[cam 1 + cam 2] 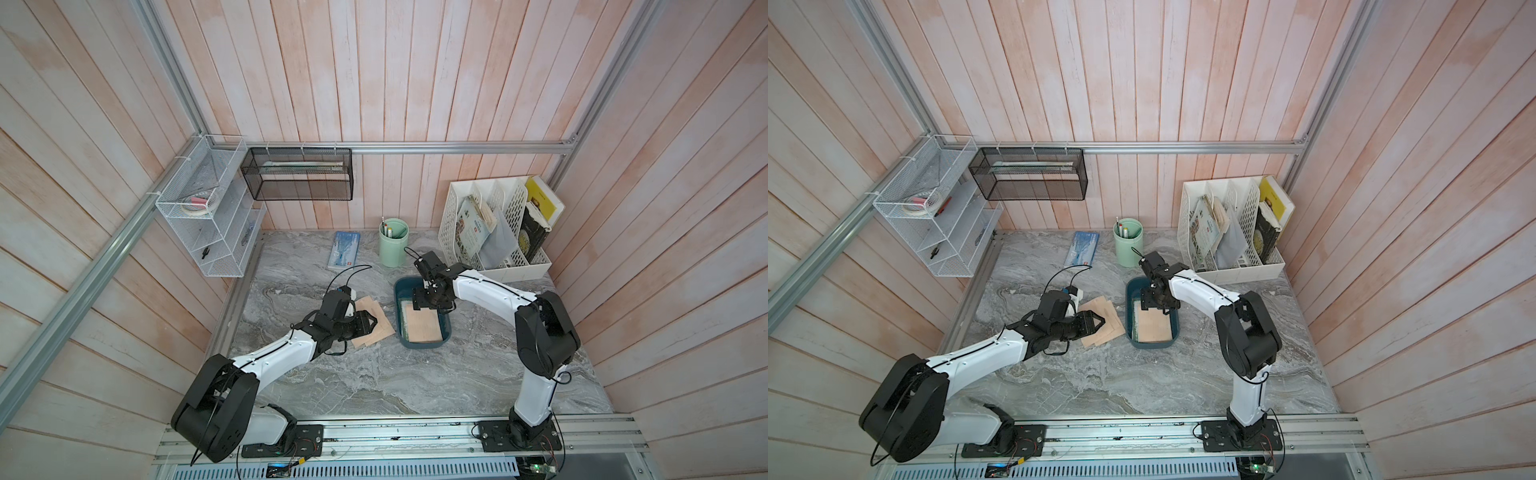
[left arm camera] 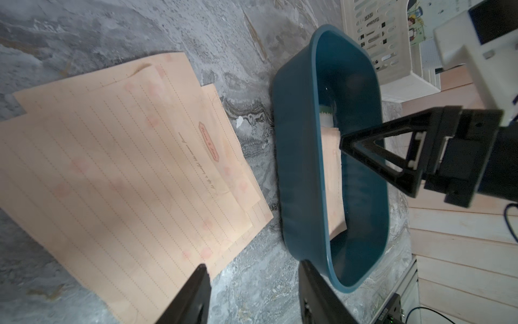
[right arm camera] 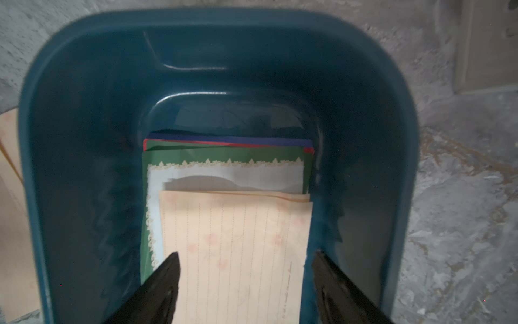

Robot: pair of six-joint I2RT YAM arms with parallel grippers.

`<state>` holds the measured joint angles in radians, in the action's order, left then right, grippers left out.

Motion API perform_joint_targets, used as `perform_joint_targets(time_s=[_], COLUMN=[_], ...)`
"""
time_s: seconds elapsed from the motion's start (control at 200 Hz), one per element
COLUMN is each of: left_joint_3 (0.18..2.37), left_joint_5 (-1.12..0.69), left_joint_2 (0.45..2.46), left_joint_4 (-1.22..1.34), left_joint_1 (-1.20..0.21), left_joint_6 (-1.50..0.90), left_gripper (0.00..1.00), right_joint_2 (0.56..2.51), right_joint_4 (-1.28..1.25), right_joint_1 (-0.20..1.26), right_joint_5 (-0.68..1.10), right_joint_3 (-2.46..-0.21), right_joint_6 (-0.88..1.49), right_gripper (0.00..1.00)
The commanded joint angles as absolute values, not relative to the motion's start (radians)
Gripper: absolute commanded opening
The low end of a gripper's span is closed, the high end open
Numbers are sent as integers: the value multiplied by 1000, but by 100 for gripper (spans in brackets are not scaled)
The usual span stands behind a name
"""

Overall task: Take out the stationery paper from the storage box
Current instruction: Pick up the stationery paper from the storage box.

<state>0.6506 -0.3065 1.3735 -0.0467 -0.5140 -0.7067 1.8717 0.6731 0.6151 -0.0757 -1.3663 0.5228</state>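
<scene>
The left gripper (image 2: 252, 283) hovers low over the grey marbled table (image 1: 374, 386) with its two fingers spread and nothing between them. Its tips are above the loose tan sheets (image 2: 126, 168). These are several ruled sheets that lie flat on the table, fanned and overlapping, with their long sides slanted somewhat against the box beside them. Their nearest corner is just beside the left wall of the storage box (image 1: 398, 316). The box stands upright on the table, its long axis running roughly from the robot's side toward the back wall. The rest of the stationery paper (image 1: 424, 326) lies flat on its floor, stacked with its long axis along the box's own. A tan lined sheet (image 3: 238, 246) is on top. Under it is a green-bordered white sheet (image 3: 224, 172), and red and blue edges peek out below that. Past the end of the stack a strip of floor is bare. The right gripper (image 3: 246, 261) reaches down into the box with its fingers wide apart, one at each long edge of the top sheet and pinching nothing. Behind the box stands a mint pen cup (image 1: 393, 245), and to the right is a white file organiser (image 1: 451, 232).
</scene>
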Motion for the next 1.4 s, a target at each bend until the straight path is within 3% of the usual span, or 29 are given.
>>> perform_joint_targets(time_s=[0.0,0.36,0.795,0.925,1.09,1.305,1.395], left_joint_3=[667,661,669,665,663,663,666], left_joint_5=[-344,-357,-345,-344,-341,-347,-348], left_joint_2=[1387,1394,1394,1393,1396,1404,1404], left_joint_4=[-20,-20,-52,-54,-53,-48,-49], left_joint_1=[-510,-511,-510,-511,-511,-511,-511], left_joint_6=[-677,-669,-663,-663,-664,-664,-666], left_gripper=[54,54,54,54,54,54,54], right_joint_2=[1843,1929,2023,2015,1992,1976,1963], right_joint_4=[651,692,599,585,588,647,672], right_joint_1=[630,639,639,636,628,628,630], right_joint_5=[-94,-161,-89,-93,-109,-161,-181], right_joint_3=[-1307,-1325,-1282,-1266,-1259,-1297,-1315], right_joint_6=[623,654,649,650,648,638,634], right_gripper=[76,78,79,71,44,32,22])
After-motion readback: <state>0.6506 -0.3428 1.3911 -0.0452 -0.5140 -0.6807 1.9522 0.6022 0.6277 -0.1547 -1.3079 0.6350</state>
